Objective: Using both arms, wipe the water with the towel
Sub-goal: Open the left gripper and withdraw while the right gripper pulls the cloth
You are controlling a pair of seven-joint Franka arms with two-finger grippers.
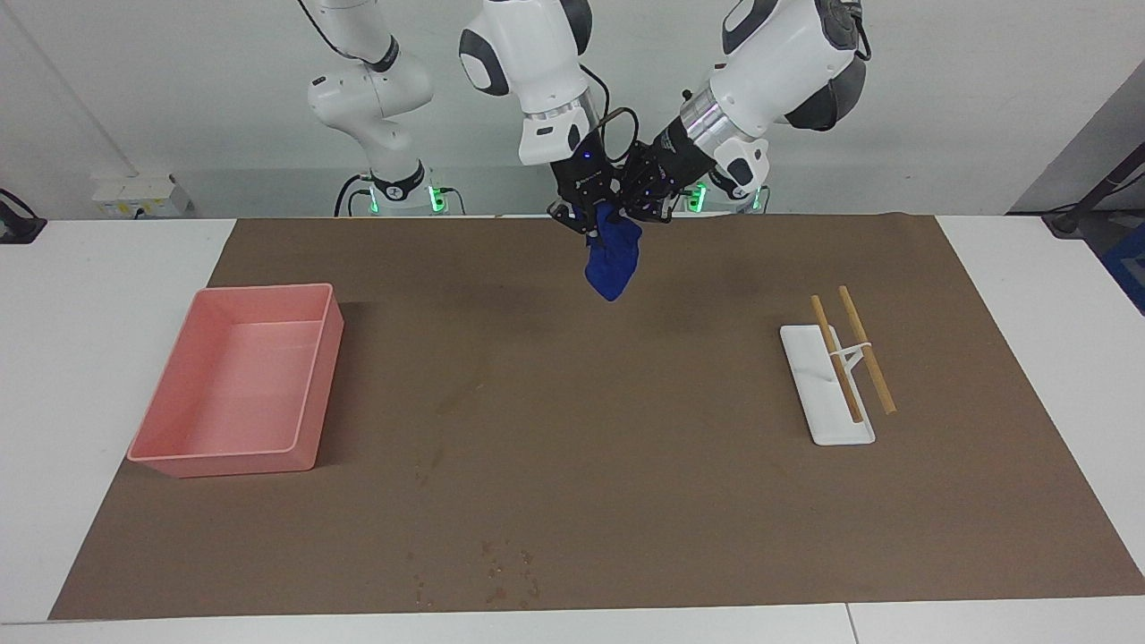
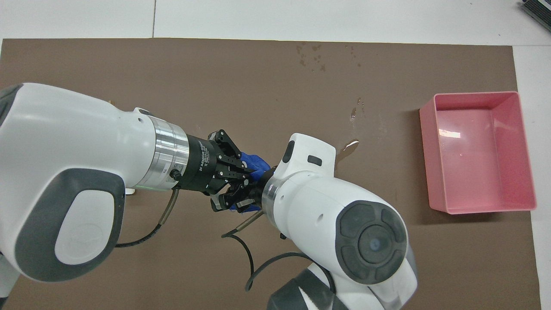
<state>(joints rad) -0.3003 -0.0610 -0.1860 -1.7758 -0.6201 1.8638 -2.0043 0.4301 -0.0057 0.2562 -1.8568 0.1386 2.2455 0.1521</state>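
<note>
Left gripper [image 1: 597,217] at our small royal-blue fabric towel [image 1: 614,258] above the brown mat [image 1: 572,501], grip unclear; right gripper alongside, closing on it.

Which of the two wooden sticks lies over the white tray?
The stick toward the right arm's end; the other stick lies alongside, off the white tray's edge.

The towel [image 1: 614,258] is aloft; whether the left end effector grips it is unclear.

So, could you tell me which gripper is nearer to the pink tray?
Right: both meet at the towel, right gripper toward the pink tray, left gripper away from it.
</note>
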